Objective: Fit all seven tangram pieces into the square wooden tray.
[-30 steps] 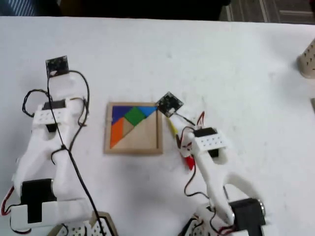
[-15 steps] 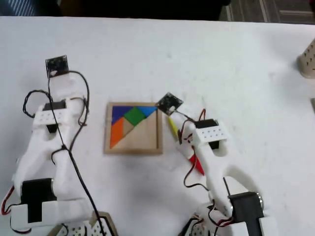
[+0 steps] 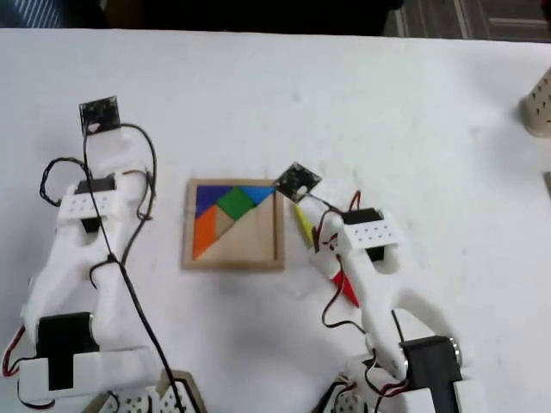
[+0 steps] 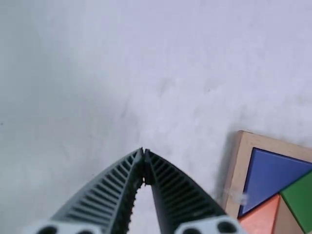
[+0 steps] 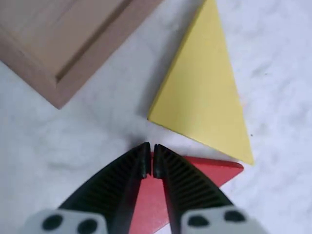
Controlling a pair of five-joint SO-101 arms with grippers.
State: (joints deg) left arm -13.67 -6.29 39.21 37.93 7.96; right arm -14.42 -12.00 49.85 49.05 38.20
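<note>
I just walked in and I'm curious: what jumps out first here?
A wooden tray sits in the middle of the table, partly filled with bright coloured pieces. Just beside it lie a yellow triangle and a red piece, with the right gripper shut over the red one.

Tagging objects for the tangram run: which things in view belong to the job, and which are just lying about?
Job:
- wooden tray
- in the tray: blue triangle, green piece, orange piece, light blue piece
- outside the tray: yellow triangle, red triangle

Lying about:
- beige perforated object, far off to the side
</note>
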